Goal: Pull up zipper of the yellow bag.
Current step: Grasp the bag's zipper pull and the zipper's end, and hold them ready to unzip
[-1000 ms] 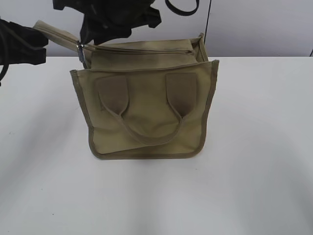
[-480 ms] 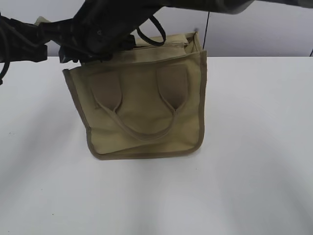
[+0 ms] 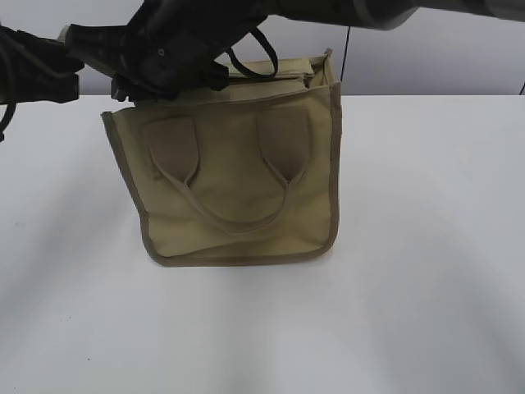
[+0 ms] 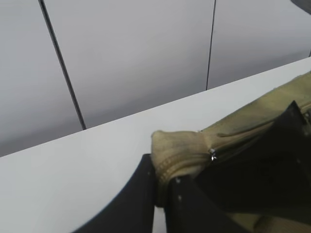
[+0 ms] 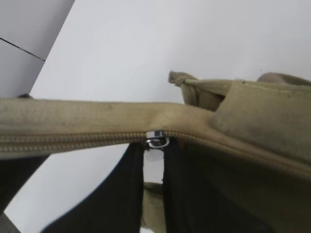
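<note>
The yellow bag point(image 3: 238, 189) stands upright on the white table, handles facing me. My left gripper point(image 3: 67, 51) is at the bag's upper left, and the left wrist view shows this gripper point(image 4: 163, 170) shut on the khaki end of the zipper tape point(image 4: 177, 145). My right gripper point(image 3: 139, 78) reaches across from the upper right onto the bag's top left corner. In the right wrist view the zipper point(image 5: 73, 141) runs level across, with its silver slider point(image 5: 156, 138) just above my right gripper point(image 5: 154, 153). That gripper's fingers point(image 5: 129, 184) are pinched on the hanging pull tab.
The white table point(image 3: 426, 246) stretches round the bag on every side. A grey panelled wall point(image 3: 435, 49) with a dark seam stands behind. The right arm point(image 3: 328, 10) crosses over the bag's top. A black cable loop point(image 3: 254, 57) hangs near the bag's top.
The right arm has come down over the bag's top left and now hides the slider in the exterior view. The bag's top has shifted a little to the left.
</note>
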Action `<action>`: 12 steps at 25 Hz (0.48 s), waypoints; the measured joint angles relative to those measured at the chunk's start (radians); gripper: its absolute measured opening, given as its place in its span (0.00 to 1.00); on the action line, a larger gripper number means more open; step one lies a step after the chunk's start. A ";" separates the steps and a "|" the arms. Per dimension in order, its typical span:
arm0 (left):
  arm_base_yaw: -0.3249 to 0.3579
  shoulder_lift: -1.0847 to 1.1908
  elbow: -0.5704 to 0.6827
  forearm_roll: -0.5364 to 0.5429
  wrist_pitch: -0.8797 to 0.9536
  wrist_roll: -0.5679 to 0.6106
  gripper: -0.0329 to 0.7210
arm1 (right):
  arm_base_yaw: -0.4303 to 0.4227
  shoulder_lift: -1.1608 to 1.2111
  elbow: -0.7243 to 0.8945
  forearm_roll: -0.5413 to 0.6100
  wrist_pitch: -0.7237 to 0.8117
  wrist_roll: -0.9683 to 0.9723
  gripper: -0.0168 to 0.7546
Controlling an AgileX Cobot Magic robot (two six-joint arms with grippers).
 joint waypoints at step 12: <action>-0.001 0.000 0.000 0.000 -0.004 0.000 0.07 | 0.000 -0.086 0.000 -0.015 0.225 -0.145 0.11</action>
